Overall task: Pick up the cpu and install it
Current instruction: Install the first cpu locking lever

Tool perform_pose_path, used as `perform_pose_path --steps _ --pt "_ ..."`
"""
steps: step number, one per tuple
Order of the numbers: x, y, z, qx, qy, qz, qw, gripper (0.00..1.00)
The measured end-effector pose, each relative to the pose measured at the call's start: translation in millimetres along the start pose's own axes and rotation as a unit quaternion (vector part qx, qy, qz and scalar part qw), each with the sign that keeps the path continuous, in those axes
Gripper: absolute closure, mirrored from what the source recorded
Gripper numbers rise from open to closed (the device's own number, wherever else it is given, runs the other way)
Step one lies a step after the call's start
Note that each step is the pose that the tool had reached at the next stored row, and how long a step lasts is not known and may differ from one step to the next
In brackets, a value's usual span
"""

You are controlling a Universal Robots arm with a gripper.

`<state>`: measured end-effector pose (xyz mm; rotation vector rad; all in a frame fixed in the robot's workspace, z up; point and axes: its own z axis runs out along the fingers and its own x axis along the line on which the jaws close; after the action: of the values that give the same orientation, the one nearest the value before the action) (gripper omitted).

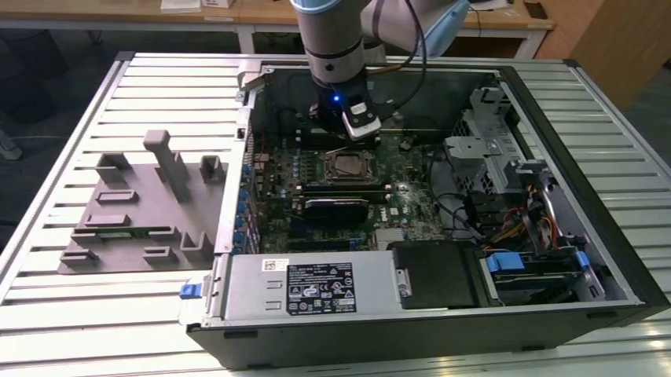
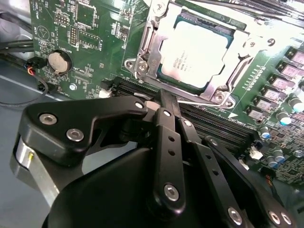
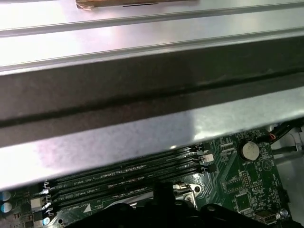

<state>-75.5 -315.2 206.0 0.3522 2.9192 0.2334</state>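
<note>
The cpu (image 2: 194,50), a silvery square chip, lies flat inside the metal-framed socket (image 2: 142,52) on the green motherboard (image 2: 85,28). In the exterior view the socket (image 1: 346,166) sits mid-board inside the open computer case. My black gripper (image 2: 162,99) hangs just beside the socket, over the memory slots, with its fingers drawn together and nothing between them. It is apart from the chip. In the exterior view the gripper (image 1: 335,135) stands just behind the socket, under the arm's wrist. Its dark tip (image 3: 164,192) also shows in the first wrist view.
Black memory slots (image 3: 128,173) run beside the socket. A coin battery (image 2: 59,61) sits on the board. The case wall (image 3: 142,95) rises close by. A power supply (image 1: 314,287) and drive cage (image 1: 493,149) fill the case's sides. A grey fixture tray (image 1: 141,208) lies on the slatted table.
</note>
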Motion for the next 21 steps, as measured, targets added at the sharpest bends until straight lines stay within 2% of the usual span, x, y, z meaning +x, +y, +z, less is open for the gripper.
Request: perform_pose_path --steps 21 --pt "4.6 6.2 5.1 0.0052 -0.0086 0.033 0.9994 0.89"
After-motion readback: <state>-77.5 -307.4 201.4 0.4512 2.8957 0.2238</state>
